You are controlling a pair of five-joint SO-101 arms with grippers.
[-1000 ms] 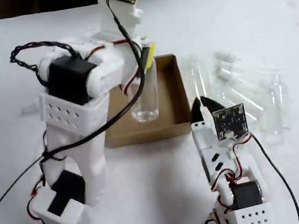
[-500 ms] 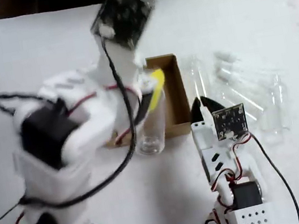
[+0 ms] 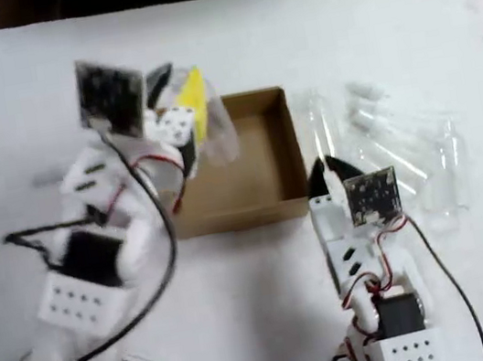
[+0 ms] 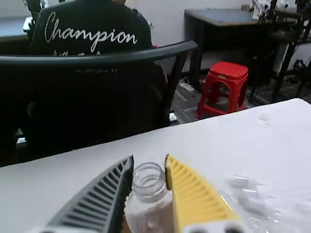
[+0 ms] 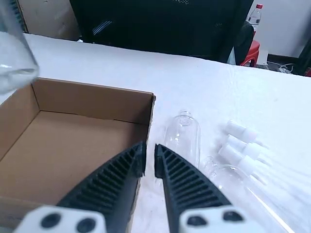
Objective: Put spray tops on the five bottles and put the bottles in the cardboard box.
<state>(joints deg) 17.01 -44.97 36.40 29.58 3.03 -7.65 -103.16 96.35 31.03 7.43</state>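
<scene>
High view: the left gripper (image 3: 180, 98) clamps a capless clear bottle (image 3: 220, 138) over the cardboard box's (image 3: 294, 144) left edge; left wrist view: its neck is best held upright; right wrist view: the right gripper (image 5: 149, 148), holding nothing, needs a spray top (image 5: 240, 130).

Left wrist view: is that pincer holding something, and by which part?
Yes. The left gripper holds a clear bottle by its neck, just under the open mouth, one finger on each side. The right gripper holds nothing.
</scene>
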